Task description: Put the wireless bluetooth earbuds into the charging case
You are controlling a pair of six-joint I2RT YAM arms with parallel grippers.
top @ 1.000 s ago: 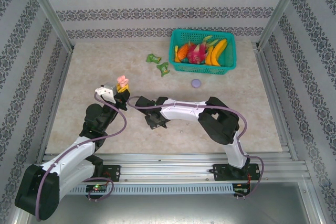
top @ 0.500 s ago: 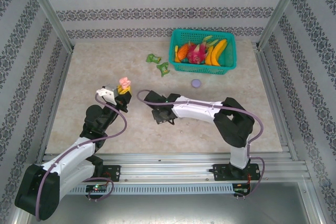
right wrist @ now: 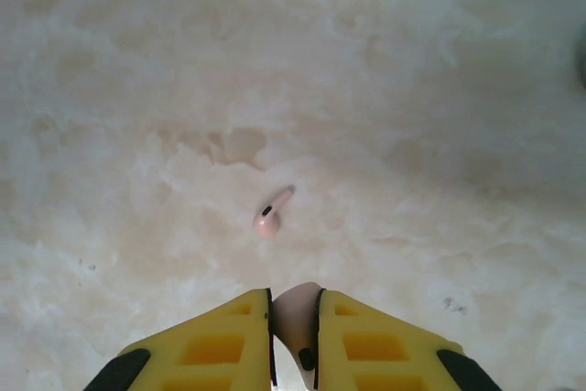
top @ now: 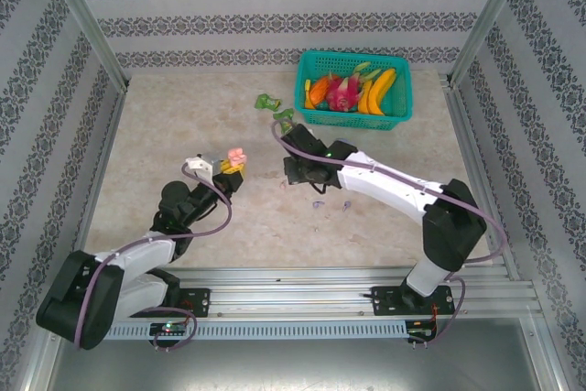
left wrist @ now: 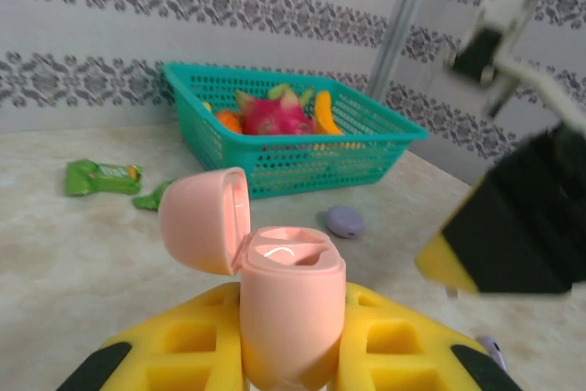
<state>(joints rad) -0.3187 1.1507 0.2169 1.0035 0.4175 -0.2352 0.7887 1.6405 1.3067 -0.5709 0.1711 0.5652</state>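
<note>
- Top view: the left tool (top: 231,167) is clamped on a pale pink, round plastic charging case (top: 236,155) with its lid open, left of the middle of the beige marbled tabletop (top: 165,125).
- The right tool (top: 300,174) hangs just to the right of that case, apart from it.
- Two tiny pale purple plastic earbuds (top: 318,203) lie near each other on the tabletop, on the near side of the right arm.
- A teal plastic mesh basket (top: 357,119) holding fruit stands at the far right, with two green crumpled wrappers (top: 267,101) to its left.
- Left wrist view: the pink case stands upright between the yellow fingers, its lid swung open to the left.
- Beyond it, a pale purple round case (left wrist: 345,221) lies on the tabletop in front of the basket.
- The right tool is a blur at the right edge.
- Right wrist view: the right tool's yellow fingers are closed on a pale pink plastic earbud (right wrist: 295,313).
- A second pale pink earbud (right wrist: 272,211) lies on the tabletop just beyond the fingertips, not touching them.
</note>
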